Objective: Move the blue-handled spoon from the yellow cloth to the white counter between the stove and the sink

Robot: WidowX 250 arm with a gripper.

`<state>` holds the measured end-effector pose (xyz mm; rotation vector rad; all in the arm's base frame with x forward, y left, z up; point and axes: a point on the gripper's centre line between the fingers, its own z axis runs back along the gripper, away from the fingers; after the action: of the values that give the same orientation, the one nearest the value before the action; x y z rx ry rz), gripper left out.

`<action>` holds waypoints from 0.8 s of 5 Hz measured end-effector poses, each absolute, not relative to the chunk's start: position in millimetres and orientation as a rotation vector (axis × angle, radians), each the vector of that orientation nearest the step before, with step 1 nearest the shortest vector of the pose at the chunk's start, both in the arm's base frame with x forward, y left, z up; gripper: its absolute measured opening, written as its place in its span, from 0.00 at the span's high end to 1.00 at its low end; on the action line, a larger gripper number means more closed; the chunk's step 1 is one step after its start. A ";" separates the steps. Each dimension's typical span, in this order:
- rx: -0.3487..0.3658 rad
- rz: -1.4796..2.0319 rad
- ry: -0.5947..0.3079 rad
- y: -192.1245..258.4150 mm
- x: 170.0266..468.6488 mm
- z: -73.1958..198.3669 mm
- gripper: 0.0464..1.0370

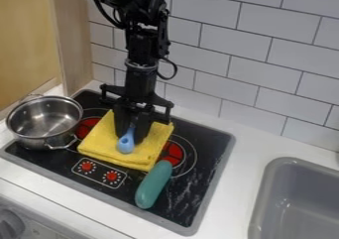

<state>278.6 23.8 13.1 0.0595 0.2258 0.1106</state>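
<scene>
Your fingers [120, 124] narrowly grip the blue spoon [126, 143]; a low sideways pull could rumple the yellow cloth [101, 143].

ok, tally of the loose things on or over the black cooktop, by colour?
Silver: 1 (round metal pot)
Yellow: 1 (folded cloth)
Light blue: 1 (small rounded-end utensil)
Teal: 1 (long rounded object)
Total: 4

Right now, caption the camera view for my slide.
End effector at a blue utensil over a folded yellow cloth, beside a steel pot, on a black stovetop.
</scene>
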 end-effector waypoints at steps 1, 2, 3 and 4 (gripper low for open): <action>0.058 0.106 0.226 23.3 273.4 18.2 0.76; 0.059 0.115 0.177 23.6 275.2 41.9 0.76; 0.101 0.127 0.163 24.6 281.3 50.8 0.76; 0.096 0.137 0.129 20.9 286.2 62.0 0.76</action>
<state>286.2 20.9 62.0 0.0964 0.1287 0.1372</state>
